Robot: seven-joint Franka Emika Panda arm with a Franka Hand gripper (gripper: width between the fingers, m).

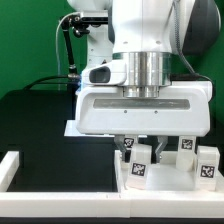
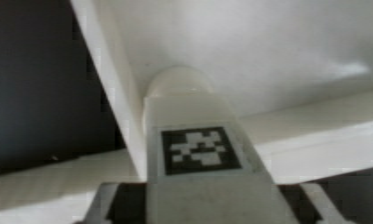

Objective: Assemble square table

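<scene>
My gripper (image 1: pixel 146 148) reaches down over the square table's white panel (image 1: pixel 170 192) at the exterior view's lower right. In the wrist view it (image 2: pixel 204 205) is closing on a white tagged leg (image 2: pixel 204 140), which stands between the jaws and points toward a corner of the panel (image 2: pixel 254 45). In the exterior view that leg (image 1: pixel 137 162) shows just below the hand, on or just above the panel. Two more tagged legs (image 1: pixel 185 146) (image 1: pixel 208 163) stand on the panel to the exterior view's right. The leg's top shows between the jaws.
A white border bar (image 1: pixel 14 166) lies at the exterior view's lower left, on the black table. The marker board's corner (image 1: pixel 72 128) shows behind the hand. Black cables (image 1: pixel 68 45) hang in front of the green backdrop.
</scene>
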